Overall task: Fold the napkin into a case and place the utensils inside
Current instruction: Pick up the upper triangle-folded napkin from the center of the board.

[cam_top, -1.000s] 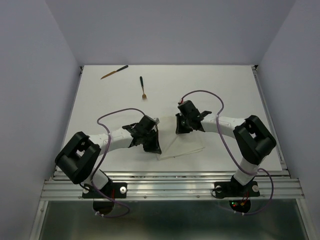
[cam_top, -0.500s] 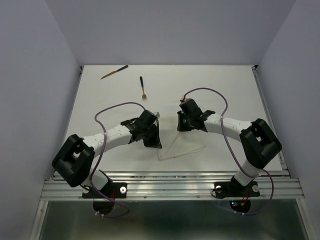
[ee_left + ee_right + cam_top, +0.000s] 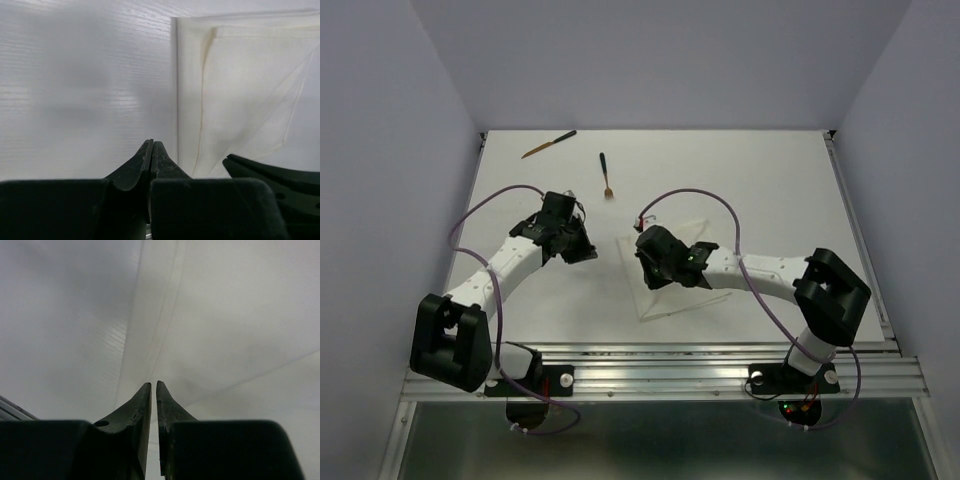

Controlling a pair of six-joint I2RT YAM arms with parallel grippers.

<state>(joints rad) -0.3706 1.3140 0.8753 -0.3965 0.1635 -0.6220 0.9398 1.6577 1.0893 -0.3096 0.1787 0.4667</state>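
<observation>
- On the near half of the table, before the right arm, lies the napkin; it is partly folded, not yet a narrow case.
- The right gripper is above its left part. The fingers stand almost together with only a thin slit, and the napkin lies flat below the tips, so I judge it holds nothing.
- The left gripper is left of the napkin, apart from it, tips pressed together on nothing.
- The step in hand, I judge, is to bring the empty right gripper to the napkin's left edge to grasp it. Once the edge is held, the arm should travel low and straight, so that the edge lands parallel to the one below, and let go only when the cloth lies flat.
- The cloth looks thin and may slide on the smooth top; the left gripper could press the lying part down.
- The fork and a second utensil lie at the far left, well apart from the napkin and not touching each other.
- The table is white with a faint grain; plain pale walls close it on three sides, and a metal rail runs along the near edge.
</observation>
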